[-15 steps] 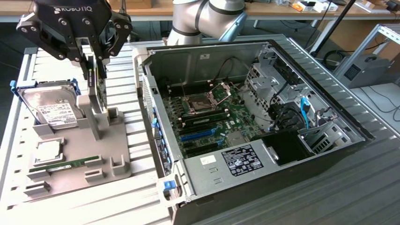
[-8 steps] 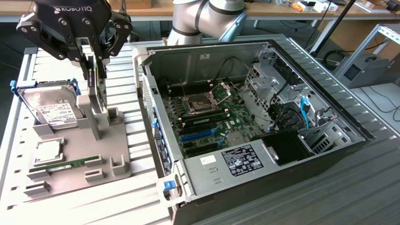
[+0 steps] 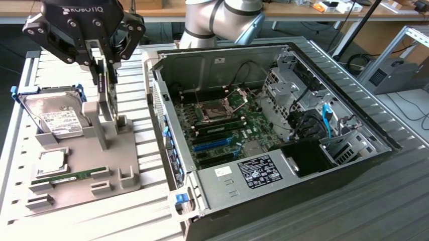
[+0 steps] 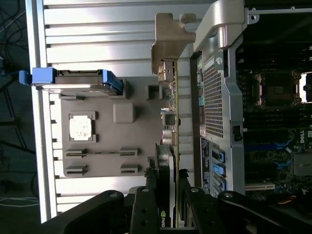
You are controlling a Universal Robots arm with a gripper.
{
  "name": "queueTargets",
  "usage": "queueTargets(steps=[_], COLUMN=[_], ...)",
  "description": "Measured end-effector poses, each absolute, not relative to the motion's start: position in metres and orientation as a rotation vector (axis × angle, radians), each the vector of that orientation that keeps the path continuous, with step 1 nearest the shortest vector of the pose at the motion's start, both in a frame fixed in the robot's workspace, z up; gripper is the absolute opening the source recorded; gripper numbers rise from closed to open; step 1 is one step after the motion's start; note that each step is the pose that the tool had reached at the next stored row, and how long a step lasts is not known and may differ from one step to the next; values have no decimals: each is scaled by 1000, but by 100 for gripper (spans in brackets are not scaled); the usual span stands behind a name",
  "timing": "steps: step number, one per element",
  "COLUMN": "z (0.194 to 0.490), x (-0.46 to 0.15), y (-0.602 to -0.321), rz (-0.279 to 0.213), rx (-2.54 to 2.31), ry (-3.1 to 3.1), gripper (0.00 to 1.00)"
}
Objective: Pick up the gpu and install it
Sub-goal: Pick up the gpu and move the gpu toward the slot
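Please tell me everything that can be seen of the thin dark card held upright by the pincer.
The thin dark graphics card stands upright on its edge over the grey plastic holder tray, beside the open computer case. The black pincer is shut on its upper part, one finger on each face. A silvery metal bracket sits at one end. Whether it touches the tray cannot be told.

Your gripper (image 3: 105, 68), beside the computer case (image 3: 221, 50), is black with white ROBOTIQ lettering and silvery pins at its linkage joints. Behind the case, your arm (image 3: 211, 20) is rounded silver-grey with a dark seam ring.
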State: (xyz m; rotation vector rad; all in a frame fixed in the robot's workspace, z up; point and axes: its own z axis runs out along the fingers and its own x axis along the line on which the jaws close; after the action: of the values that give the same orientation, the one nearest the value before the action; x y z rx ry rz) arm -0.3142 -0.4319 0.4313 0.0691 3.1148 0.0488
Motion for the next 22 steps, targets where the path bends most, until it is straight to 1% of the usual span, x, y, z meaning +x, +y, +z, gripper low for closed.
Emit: queueTargets(steps=[22], z=[433], x=[-269], y=[-432], rz=[49], rx=[69], ry=[3115], gripper=[27])
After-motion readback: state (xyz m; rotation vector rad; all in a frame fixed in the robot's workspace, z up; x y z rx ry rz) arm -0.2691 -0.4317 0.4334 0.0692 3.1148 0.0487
